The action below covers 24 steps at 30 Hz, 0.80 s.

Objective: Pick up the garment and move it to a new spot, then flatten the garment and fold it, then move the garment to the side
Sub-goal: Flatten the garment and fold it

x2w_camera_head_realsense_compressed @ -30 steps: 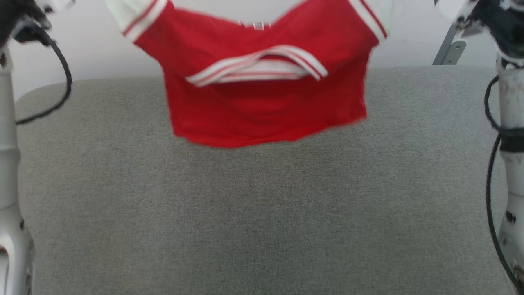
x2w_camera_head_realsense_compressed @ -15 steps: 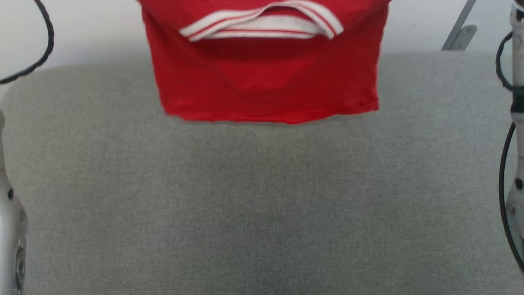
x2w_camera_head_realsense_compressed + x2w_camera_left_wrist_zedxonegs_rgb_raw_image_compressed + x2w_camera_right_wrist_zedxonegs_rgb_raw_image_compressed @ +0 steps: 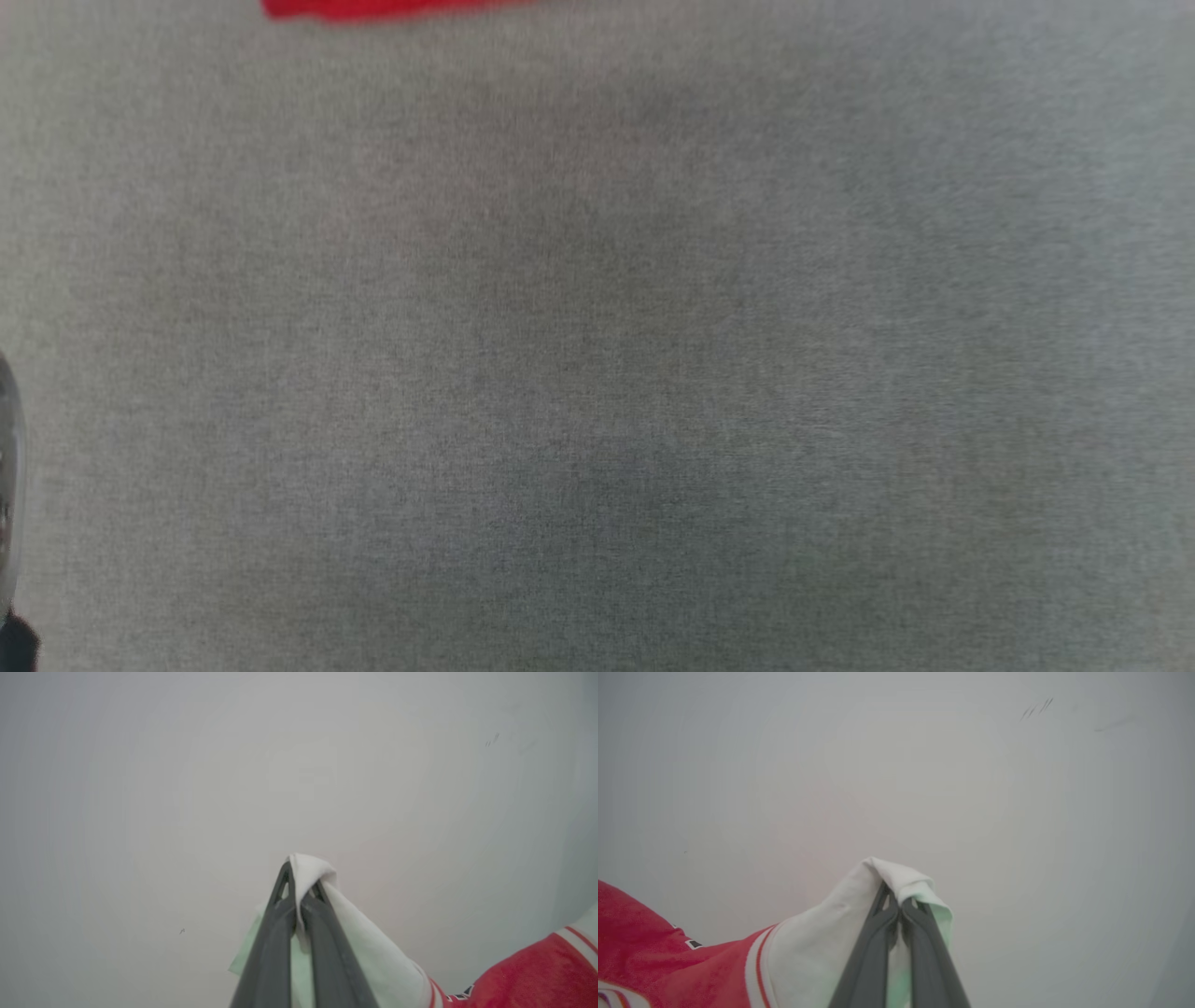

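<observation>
- Head view: a grey woven-fabric surface (image 3: 597, 373) spreads out below the camera. The garment (image 3: 392, 7), a thin red jersey-style shirt, appears as a blurred red strip at the far edge of that surface, left of its middle. Whether it touches the surface cannot be told. A sliver of the robot's pale arm (image 3: 7, 448) sits at the surface's left edge.
- Left wrist view: this one shows the grip. The left gripper (image 3: 301, 879) has its two long dark fingers pressed together on a bunch of white sleeve, which pokes out past the tips. The sleeve runs down and right to red stripes, a scrap of black-and-white lettering and the red body. A plain pale wall (image 3: 140, 788) lies behind, not the grey surface.
- Right wrist view: the right gripper (image 3: 901, 900) is likewise clamped tight on white sleeve fabric draped over its tips. The red body hangs at the lower left, and dark scuff marks (image 3: 1036, 709) show on the wall.
</observation>
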Motion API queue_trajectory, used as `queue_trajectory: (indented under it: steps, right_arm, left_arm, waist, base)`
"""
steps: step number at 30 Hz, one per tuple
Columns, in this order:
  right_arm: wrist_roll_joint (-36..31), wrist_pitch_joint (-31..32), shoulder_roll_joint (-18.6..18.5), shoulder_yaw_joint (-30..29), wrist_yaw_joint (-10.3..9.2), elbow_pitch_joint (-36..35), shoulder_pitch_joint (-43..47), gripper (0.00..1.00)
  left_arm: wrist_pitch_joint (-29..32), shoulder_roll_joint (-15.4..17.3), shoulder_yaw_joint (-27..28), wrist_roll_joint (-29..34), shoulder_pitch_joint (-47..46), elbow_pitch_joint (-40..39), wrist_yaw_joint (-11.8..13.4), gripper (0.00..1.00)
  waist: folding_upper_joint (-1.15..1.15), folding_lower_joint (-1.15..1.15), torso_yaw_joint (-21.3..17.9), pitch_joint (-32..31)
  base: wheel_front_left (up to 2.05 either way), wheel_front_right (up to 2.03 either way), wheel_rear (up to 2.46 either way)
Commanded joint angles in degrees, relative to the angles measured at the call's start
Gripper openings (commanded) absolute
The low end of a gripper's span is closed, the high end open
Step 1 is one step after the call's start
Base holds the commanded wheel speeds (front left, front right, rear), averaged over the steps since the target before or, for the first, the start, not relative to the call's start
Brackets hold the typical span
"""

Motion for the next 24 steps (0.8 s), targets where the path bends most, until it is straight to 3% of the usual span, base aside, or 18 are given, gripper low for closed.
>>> queue_trajectory:
  steps: [1, 6, 11, 17, 24]
  right_arm:
    - [-2.42, -3.07, -0.13, 0.64, -0.02, 1.73, -1.4, 0.0]
    - [-6.2, -8.75, 1.15, 2.44, -0.02, 9.65, -3.19, 0.0]
    - [-3.62, -7.15, 2.31, 4.92, -0.02, 17.18, -0.12, 0.0]
    - [4.64, -0.3, 3.78, 8.88, -0.02, 20.19, 6.41, 0.0]
    - [18.88, 14.72, 0.79, 14.8, -0.02, 12.23, 17.18, 0.0]
  left_arm:
    - [-3.05, -0.43, -0.34, 0.61, -0.82, 1.37, -0.43, 0.0]
    - [-12.62, -0.89, -3.29, 0.46, -0.36, 6.87, -0.85, 0.0]
    - [-14.5, -0.64, -9.67, -2.87, 3.52, 11.6, -0.86, 0.0]
    - [-8.04, 0.08, -16.18, -9.96, 10.44, 15.7, -0.87, 0.0]
    - [6.48, 2.13, -21.39, -18.25, 19.19, 16.12, -0.87, 0.0]
  waist:
    - [0.0, 0.0, 1.0, 2.44]
    - [0.0, 0.0, 2.01, 4.2]
    - [0.0, 0.0, 2.63, 4.49]
    - [0.0, 0.0, 3.17, 3.1]
    - [0.0, 0.0, 3.27, -0.35]
  base:
    - [0.0, 0.0, 0.0]
    - [0.0, 0.0, 0.0]
    - [0.0, 0.0, 0.0]
    - [0.0, 0.0, 0.0]
    - [0.0, 0.0, 0.0]
